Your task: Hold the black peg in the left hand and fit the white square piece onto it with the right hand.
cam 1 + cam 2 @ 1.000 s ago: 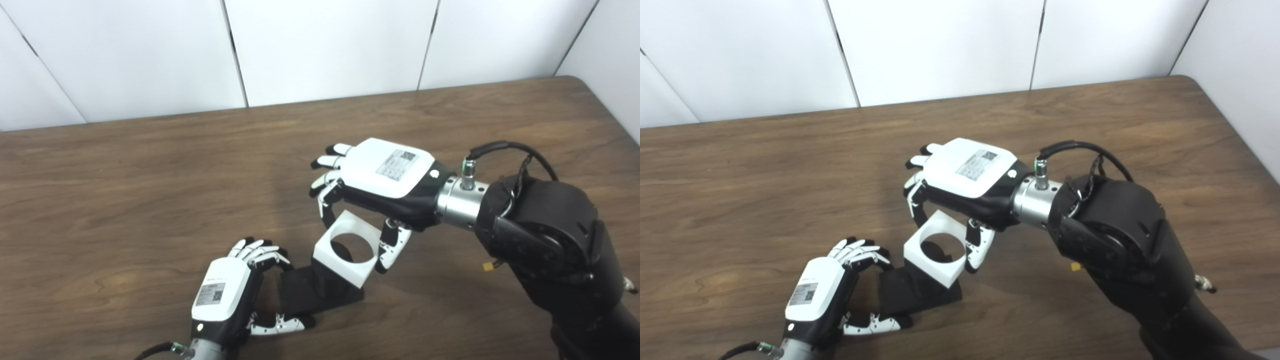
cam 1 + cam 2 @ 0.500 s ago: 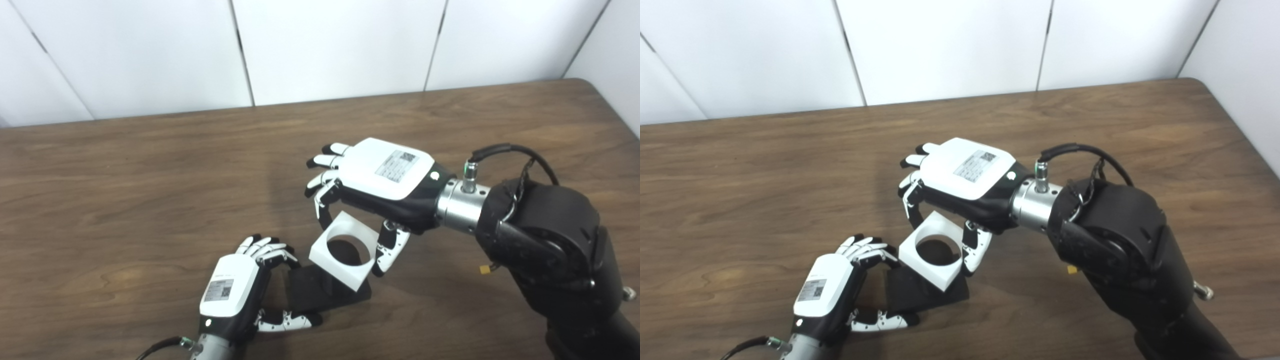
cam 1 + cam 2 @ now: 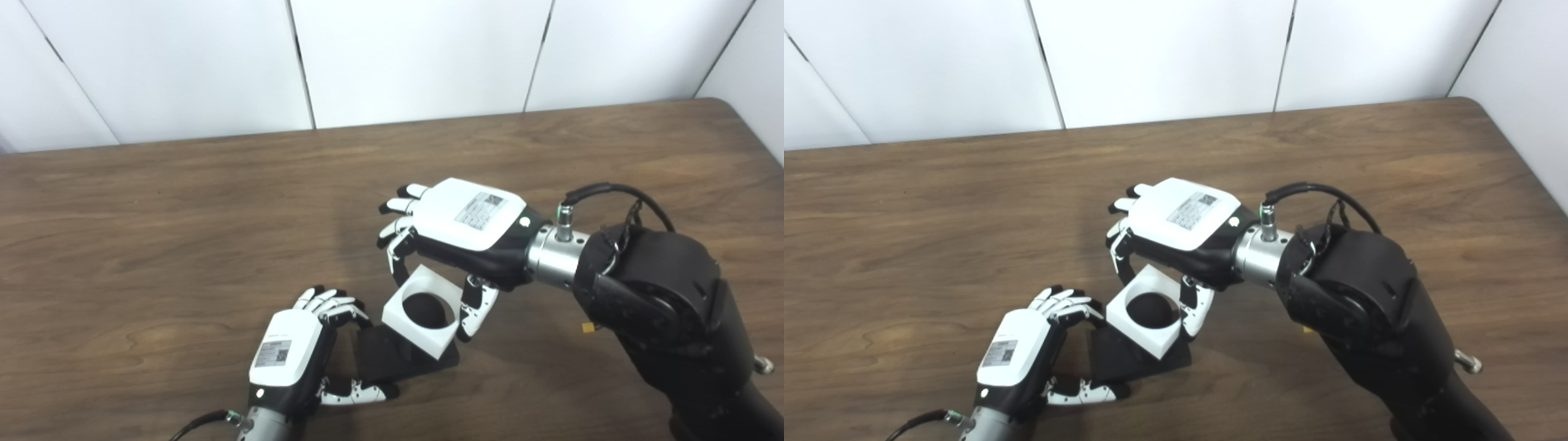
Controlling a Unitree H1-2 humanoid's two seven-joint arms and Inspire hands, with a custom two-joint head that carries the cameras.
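Insertion step underway. Right robot hand [image 3: 468, 229] pinches white square piece [image 3: 422, 315] btwn fingertips and thumb, palm down, piece just under the palm. Black peg [image 3: 1149, 306] shows dark through the round hole, so piece looks started on it, slightly tilted; not judged fully seated. Peg's flat black base [image 3: 392, 361] lies on bench [image 3: 153, 214], and left robot hand [image 3: 294, 358] is clamped on its edge, fingers over, thumb alongside.

To do well: level the piece w/ the base, push straight down along peg axis, left keeps base from sliding. Risk: tilt may bind the bore.

Surroundings: bench otherwise bare near both hands; white wall panels [image 3: 416, 55] beyond, edge to edge. Nothing blocks; right thumb hangs beside base corner, may touch.
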